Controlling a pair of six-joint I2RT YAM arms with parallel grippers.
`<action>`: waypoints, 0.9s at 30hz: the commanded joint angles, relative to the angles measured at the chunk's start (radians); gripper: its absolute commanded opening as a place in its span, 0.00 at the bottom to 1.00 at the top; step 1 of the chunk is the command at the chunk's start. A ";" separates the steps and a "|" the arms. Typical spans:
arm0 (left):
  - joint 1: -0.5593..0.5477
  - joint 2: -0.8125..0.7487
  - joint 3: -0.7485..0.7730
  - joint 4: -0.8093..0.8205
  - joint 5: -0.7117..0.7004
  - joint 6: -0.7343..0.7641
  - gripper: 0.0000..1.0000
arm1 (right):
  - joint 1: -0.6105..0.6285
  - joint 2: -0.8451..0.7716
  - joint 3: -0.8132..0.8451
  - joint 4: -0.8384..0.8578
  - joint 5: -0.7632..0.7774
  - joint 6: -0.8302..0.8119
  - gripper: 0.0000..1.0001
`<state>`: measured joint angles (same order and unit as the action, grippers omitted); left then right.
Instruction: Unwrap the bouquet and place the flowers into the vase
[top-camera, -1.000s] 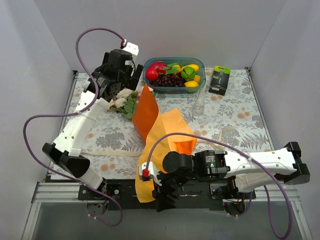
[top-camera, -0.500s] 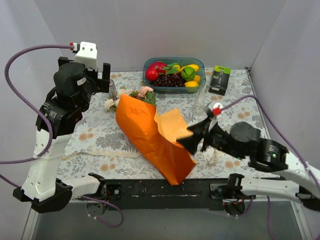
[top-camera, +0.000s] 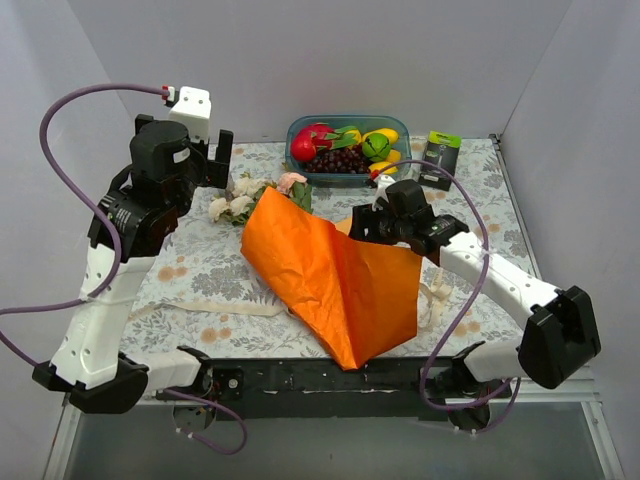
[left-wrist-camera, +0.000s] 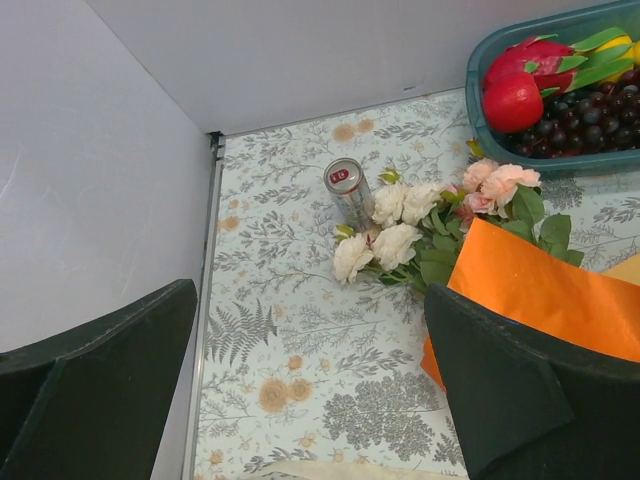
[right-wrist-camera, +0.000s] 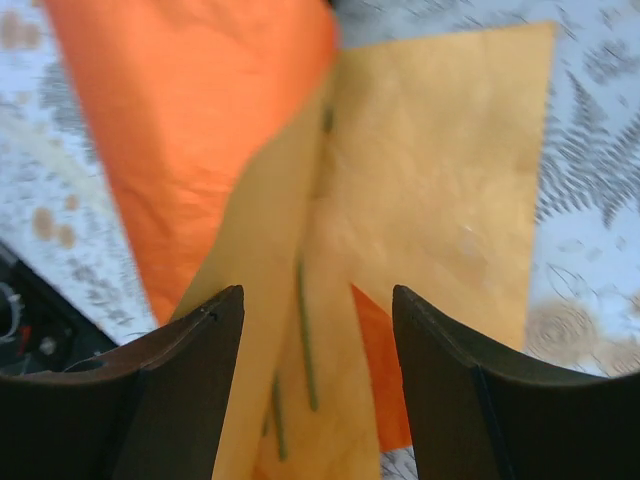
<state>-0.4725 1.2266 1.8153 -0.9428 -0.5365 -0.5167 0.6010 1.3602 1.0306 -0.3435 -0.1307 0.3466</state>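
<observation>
The bouquet's orange wrapping paper (top-camera: 330, 280) lies spread across the middle of the table, its deep orange outer side (right-wrist-camera: 440, 180) mostly facing up. Cream and pink flowers (top-camera: 250, 195) with green leaves stick out at its far left end and also appear in the left wrist view (left-wrist-camera: 410, 225). Thin green stems (right-wrist-camera: 305, 340) show on the inner sheet. My right gripper (top-camera: 362, 228) hovers over the paper's far right edge, open (right-wrist-camera: 318, 300), with a paper fold running between its fingers untouched. My left gripper (top-camera: 218, 165) is raised above the flowers, wide open (left-wrist-camera: 320, 400). I cannot make out the vase.
A blue tub of fruit (top-camera: 348, 150) stands at the back, with a black-and-green box (top-camera: 438, 158) to its right. A silver can (left-wrist-camera: 348, 190) stands by the flower heads. Loose cream ribbon (top-camera: 230, 305) lies on the tablecloth at front left and again (top-camera: 435, 300) right of the paper.
My right arm swung from the table's front to the paper's far right edge. The paper opened out flatter and wider. My left arm moved a little higher and to the left and now holds above the flowers.
</observation>
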 joint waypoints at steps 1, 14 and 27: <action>0.002 -0.027 0.004 0.004 -0.014 0.018 0.98 | 0.043 -0.079 0.017 0.112 -0.255 -0.012 0.68; 0.002 0.042 0.165 0.015 -0.048 0.087 0.98 | 0.285 -0.274 -0.228 0.236 -0.356 0.178 0.66; 0.000 0.073 0.228 0.025 -0.056 0.106 0.98 | 0.701 -0.251 -0.219 0.245 -0.219 0.123 0.62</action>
<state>-0.4725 1.2987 2.0293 -0.9333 -0.5735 -0.4232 1.2278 1.1229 0.7944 -0.1204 -0.3767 0.5171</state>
